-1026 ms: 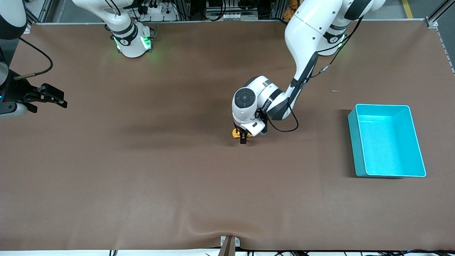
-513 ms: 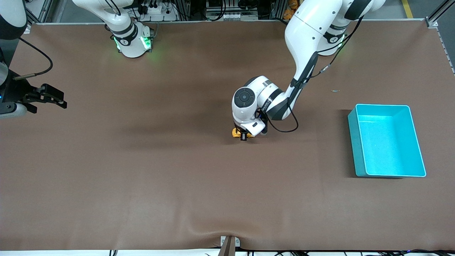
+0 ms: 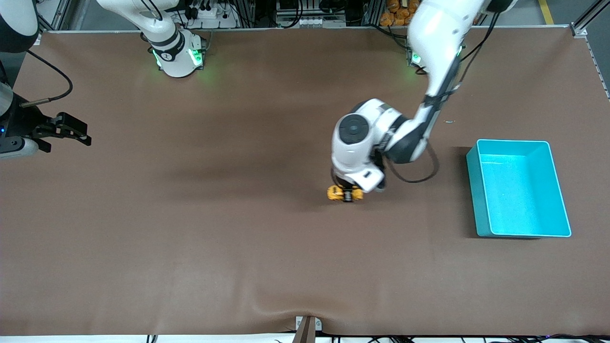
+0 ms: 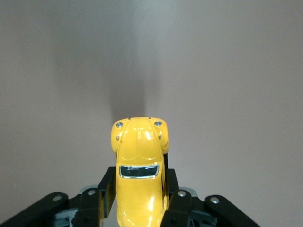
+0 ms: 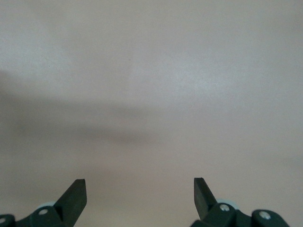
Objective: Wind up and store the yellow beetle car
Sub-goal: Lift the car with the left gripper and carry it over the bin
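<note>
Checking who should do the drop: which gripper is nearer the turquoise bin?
Left. The left gripper, holding the car, is mid-table beside the bin; the right gripper waits at the table's right-arm end.

Brown table (image 3: 190,228) bearing a turquoise bin (image 3: 478,200) near its left-arm end

You see only part of the yellow beetle car (image 3: 339,194) from the front, the left gripper (image 3: 351,195) covering its middle. In the left wrist view its rear (image 4: 140,208) is cut off, and you cannot tell if its wheels touch the table.
</note>
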You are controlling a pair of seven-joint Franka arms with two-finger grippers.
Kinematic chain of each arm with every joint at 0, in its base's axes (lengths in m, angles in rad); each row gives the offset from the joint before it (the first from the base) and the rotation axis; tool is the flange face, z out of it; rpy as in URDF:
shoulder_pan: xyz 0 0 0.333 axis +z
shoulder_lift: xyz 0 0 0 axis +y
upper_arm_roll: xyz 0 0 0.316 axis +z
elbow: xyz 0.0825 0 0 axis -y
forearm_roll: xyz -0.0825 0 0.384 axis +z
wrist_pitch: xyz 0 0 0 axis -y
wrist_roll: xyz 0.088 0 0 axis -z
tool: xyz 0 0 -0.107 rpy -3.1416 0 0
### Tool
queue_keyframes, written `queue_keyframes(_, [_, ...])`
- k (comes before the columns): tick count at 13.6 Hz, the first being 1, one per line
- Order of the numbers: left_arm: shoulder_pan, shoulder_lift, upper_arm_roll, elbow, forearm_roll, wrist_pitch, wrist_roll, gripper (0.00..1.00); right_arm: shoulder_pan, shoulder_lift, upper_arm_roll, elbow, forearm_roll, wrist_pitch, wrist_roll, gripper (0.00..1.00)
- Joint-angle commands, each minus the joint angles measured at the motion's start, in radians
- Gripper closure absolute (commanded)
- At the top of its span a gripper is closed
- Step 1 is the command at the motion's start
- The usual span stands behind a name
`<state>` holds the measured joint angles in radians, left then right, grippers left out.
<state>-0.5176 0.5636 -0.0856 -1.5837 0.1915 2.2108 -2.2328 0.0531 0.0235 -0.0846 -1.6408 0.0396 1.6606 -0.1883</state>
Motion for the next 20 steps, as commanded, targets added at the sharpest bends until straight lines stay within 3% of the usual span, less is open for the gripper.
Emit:
queue_keyframes(1, [0.114, -0.114, -0.008, -0.028, 0.022, -0.075, 0.132, 1.0, 0.016, 0.006, -0.007, 0.016, -0.012, -0.001, 0.02, 0.0])
queue_keyframes(9, [0.49, -0.225, -0.019, -0.032, 0.002, -0.224, 0.779, 1.0, 0.017, 0.013, -0.006, 0.016, -0.011, 0.002, 0.018, 0.0])
queue_keyframes(12, [0.577, -0.231, -0.02, -0.053, 0.002, -0.246, 1.077, 1.0, 0.03, 0.021, -0.006, 0.018, -0.004, 0.002, 0.02, 0.0])
queue_keyframes(15, [0.662, -0.283, -0.023, -0.136, 0.0, -0.246, 1.405, 1.0, 0.031, 0.022, -0.006, 0.03, -0.004, 0.001, 0.02, 0.0])
queue_keyframes(20, [0.732, -0.341, -0.022, -0.216, -0.075, -0.246, 1.879, 1.0, 0.04, 0.033, -0.006, 0.03, -0.006, 0.001, 0.02, 0.0])
